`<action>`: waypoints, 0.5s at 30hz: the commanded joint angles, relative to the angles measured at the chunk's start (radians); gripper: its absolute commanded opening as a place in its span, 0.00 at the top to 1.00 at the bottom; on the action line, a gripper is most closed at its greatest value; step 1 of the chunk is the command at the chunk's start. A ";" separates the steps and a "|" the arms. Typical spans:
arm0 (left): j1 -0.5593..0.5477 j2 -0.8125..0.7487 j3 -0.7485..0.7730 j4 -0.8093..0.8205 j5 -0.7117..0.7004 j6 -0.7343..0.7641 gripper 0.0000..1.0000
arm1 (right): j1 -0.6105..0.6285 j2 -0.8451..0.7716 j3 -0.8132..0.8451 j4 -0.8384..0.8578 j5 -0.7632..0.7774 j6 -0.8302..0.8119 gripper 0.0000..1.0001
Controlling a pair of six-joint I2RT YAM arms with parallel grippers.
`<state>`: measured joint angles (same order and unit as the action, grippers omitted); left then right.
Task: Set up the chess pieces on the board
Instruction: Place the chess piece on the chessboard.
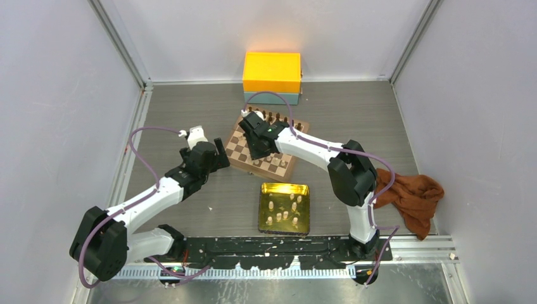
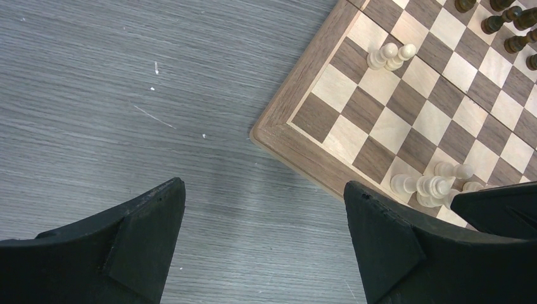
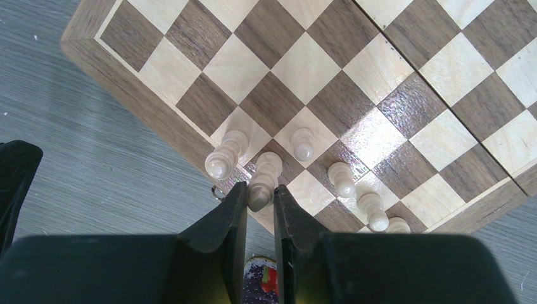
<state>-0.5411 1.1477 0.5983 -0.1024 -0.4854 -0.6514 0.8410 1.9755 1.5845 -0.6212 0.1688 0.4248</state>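
The board (image 1: 280, 166) lies mid-table, with dark pieces (image 1: 278, 118) along its far edge. My right gripper (image 3: 259, 193) is shut on a cream chess piece (image 3: 265, 174) near the middle of the board's (image 3: 304, 63) near edge. Several more cream pieces (image 3: 304, 144) stand on the squares around it. Left of the board, my left gripper (image 2: 265, 187) hangs open over bare table with nothing between its fingers. From there I see cream pieces (image 2: 391, 56) on the board (image 2: 297, 82) and dark ones (image 2: 506, 25) at the far side. More cream pieces (image 1: 294, 206) wait in the gold tray (image 1: 285, 185).
An orange box (image 1: 272, 73) stands behind the board against the back wall. A crumpled brown cloth (image 1: 411, 193) lies at the right, beside the right arm. Grey walls close in the table on three sides.
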 commanded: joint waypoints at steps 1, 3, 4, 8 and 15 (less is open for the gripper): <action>0.003 -0.006 -0.001 0.040 -0.013 -0.007 0.04 | -0.003 -0.026 0.020 0.014 -0.005 0.008 0.99; 0.003 -0.005 -0.001 0.040 -0.013 -0.007 0.04 | -0.002 -0.026 0.019 0.015 -0.003 0.007 0.99; 0.003 -0.005 -0.001 0.040 -0.013 -0.007 0.04 | -0.002 -0.026 0.018 0.014 -0.003 0.008 0.99; 0.003 -0.005 -0.002 0.041 -0.013 -0.007 0.04 | -0.002 -0.031 0.013 0.012 -0.002 0.007 0.99; 0.003 -0.005 -0.001 0.041 -0.012 -0.010 0.04 | -0.002 -0.041 0.004 0.012 -0.002 0.009 0.99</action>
<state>-0.5411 1.1477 0.5980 -0.1024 -0.4854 -0.6518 0.8410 1.9755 1.5841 -0.6216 0.1688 0.4248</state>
